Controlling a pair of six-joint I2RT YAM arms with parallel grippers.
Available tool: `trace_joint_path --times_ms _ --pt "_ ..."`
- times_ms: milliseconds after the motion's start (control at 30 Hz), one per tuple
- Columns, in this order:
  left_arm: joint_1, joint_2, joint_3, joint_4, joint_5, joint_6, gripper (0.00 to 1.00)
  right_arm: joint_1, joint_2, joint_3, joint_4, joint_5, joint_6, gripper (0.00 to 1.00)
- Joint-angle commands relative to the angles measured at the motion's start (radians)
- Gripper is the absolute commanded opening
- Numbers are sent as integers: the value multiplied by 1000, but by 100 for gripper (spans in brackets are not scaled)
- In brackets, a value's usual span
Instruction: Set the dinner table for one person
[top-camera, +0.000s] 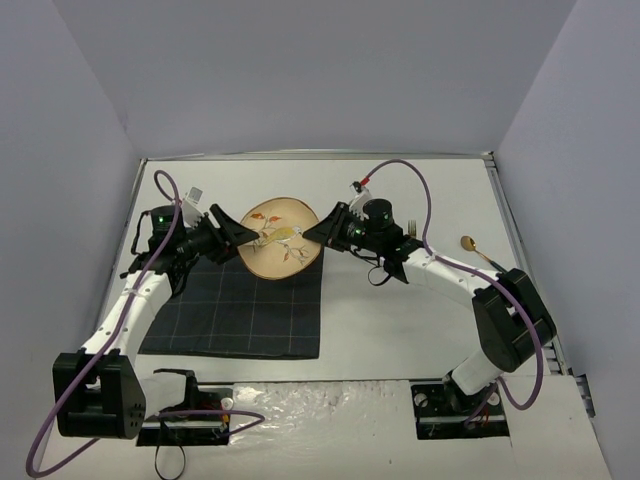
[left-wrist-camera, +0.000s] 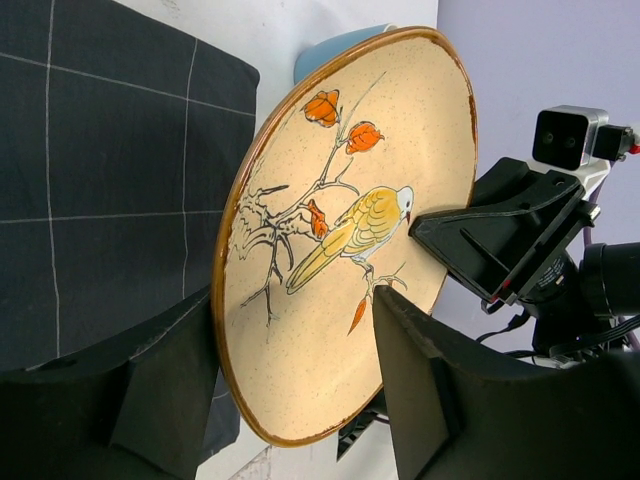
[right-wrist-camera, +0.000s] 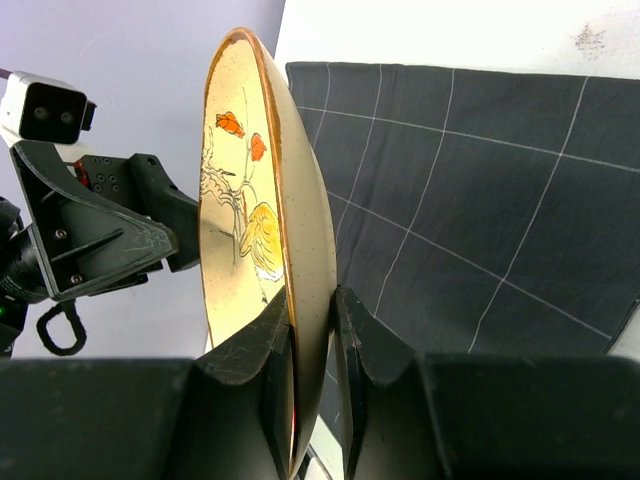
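– Dinner table (top-camera: 400, 320): where is it, and what lies on it?
– It is the white top under both arms. A dark grey checked placemat (top-camera: 240, 310) lies on its left half. A gold spoon (top-camera: 470, 243) rests near its right edge, well apart from the mat.
– And the plate?
– 1 beige plate (top-camera: 280, 240) with a brown rim is held up over the mat's far right corner, between the 2 grippers. Its face bears a painted picture: a yellow bird on a dark branch with orange blossoms.
– How do the tools stand?
– The right gripper (right-wrist-camera: 315, 300) is clenched on the plate's rim, 1 finger on each face. The left gripper (left-wrist-camera: 295, 320) is spread, its fingers (left-wrist-camera: 160, 390) flanking the opposite rim. Whether they touch it I cannot tell. In the left wrist view a blue edge (left-wrist-camera: 335, 50) peeks out behind the plate.
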Motion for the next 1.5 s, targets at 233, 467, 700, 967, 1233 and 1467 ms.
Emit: trace_joint_path --times_ms 233,467,700,967,1233,1467 --pt "-6 -3 -5 48 -10 35 55 -31 -67 -2 205 -36 40 0" --pt "-6 18 -8 14 -36 56 56 -40 -72 -11 232 -48 53 0" --pt "-6 28 -12 12 -45 54 56 -41 -67 -21 287 -69 78 0" --pt "-9 37 -50 149 1 -35 56 -40 -67 -24 320 -82 89 0" --pt "-15 18 -62 217 21 -70 48 -38 -51 -33 359 -92 112 0" --pt "-21 16 -79 258 28 -100 39 -36 -48 -34 364 -91 115 0"
